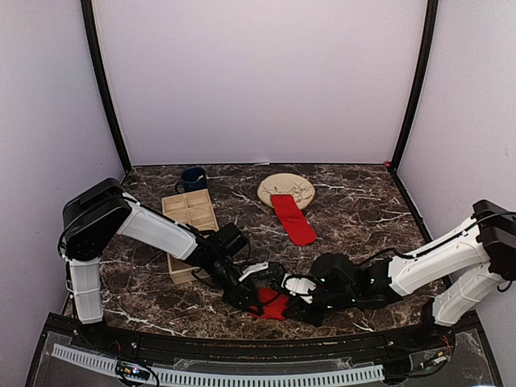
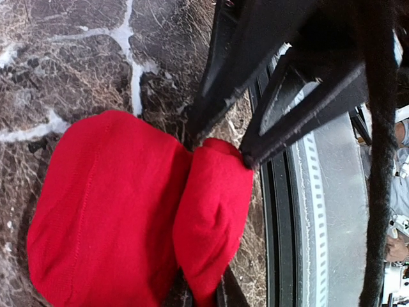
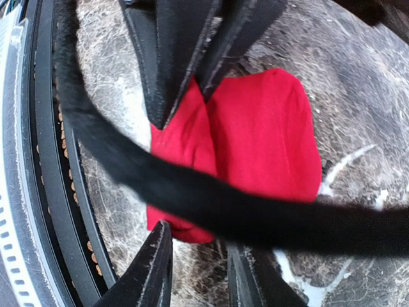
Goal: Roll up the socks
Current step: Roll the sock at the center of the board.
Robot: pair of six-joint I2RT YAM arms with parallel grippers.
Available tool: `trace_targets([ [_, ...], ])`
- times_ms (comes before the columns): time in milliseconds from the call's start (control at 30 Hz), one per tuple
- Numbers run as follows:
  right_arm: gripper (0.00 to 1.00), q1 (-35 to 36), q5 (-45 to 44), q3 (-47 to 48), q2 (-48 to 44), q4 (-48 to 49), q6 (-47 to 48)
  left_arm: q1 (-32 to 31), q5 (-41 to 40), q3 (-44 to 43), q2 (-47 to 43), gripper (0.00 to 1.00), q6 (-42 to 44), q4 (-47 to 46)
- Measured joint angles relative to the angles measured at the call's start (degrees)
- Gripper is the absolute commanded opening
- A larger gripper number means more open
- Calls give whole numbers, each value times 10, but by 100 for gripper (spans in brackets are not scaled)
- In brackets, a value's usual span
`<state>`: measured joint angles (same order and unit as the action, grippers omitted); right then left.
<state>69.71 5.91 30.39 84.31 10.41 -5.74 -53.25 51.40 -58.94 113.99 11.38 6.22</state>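
– Sock (image 1: 274, 306) sits at the near edge of the table (image 1: 363, 210). The left end effector (image 2: 204, 294) is pinched tight on it, and the right end effector (image 3: 203, 265) is half-open round the fold.
– Is the right one gripping? Not yet. It should roll snugly and slowly.

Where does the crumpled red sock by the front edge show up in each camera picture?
Top external: the bunched red sock sits low in the centre.
Left wrist: it fills the lower left.
Right wrist: it lies in the middle, towards the right.
Shared landmark: the white perforated strip runs along the bottom in the top view, down the right side in the left wrist view, and down the left edge in the right wrist view.
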Motion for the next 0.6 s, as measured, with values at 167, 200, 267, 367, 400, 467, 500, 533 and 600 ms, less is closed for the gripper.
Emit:
trace_targets([
  [167, 28, 15, -10, 16, 12, -7, 11, 1, 9, -5, 5, 0, 0, 10],
  [200, 29, 15, -10, 16, 12, -7, 11, 1, 11, -7, 7, 0, 0, 13],
  [267, 32, 19, -13, 21, 13, -10, 14, 2, 15, -10, 9, 0, 0, 17],
  [367, 38, 26, -15, 27, 14, -15, 19, 3, 18, -13, 12, 0, 1, 21],
  [400, 39, 28, -17, 29, 14, -16, 20, 3, 19, -14, 12, 0, 1, 22],
  [467, 40, 32, -17, 32, 14, -19, 23, 3, 20, -14, 13, 0, 2, 24],
  [500, 40, 33, -17, 34, 16, -20, 23, 3, 21, -15, 14, 0, 2, 24],
  [533, 40, 34, -18, 36, 18, -21, 24, 3, 21, -15, 14, 0, 2, 25],
  [600, 40, 34, -19, 39, 26, -23, 25, 3, 22, -16, 14, 0, 3, 26],
])
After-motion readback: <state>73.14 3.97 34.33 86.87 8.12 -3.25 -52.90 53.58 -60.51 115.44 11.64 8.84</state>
